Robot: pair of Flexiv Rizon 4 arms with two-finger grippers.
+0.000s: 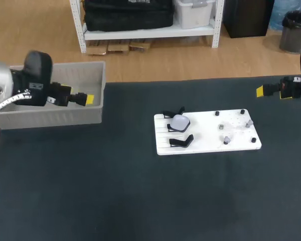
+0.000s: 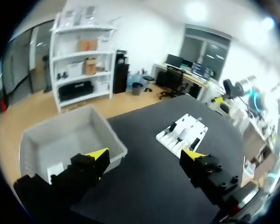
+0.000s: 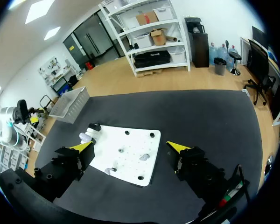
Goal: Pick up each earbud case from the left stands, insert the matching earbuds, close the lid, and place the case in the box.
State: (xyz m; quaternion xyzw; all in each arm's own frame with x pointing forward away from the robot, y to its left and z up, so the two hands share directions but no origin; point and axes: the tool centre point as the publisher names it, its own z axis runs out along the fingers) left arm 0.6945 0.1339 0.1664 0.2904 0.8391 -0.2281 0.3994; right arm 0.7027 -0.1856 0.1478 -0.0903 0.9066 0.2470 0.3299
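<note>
One case sat on stand at board's 9 o'clock; next stand, at case's 6 o'clock, bare. Earbuds lay toward 3 o'clock. Left gripper wide, empty, over box at 10 o'clock. Right gripper wide, empty, at 2 o'clock. Maybe half done.

Head view: fixed, high above and behind us, facing down on the dark surface, far enough off to take in the whole work area. White board lies at about 3 o'clock of centre, grey box at 9 o'clock.

Left wrist view: we look out along the left fingers over the box's corner, with the board well ahead.

Right wrist view: we look out along the right fingers, with the board close ahead and the box far beyond it.

All three views share board and box.
</note>
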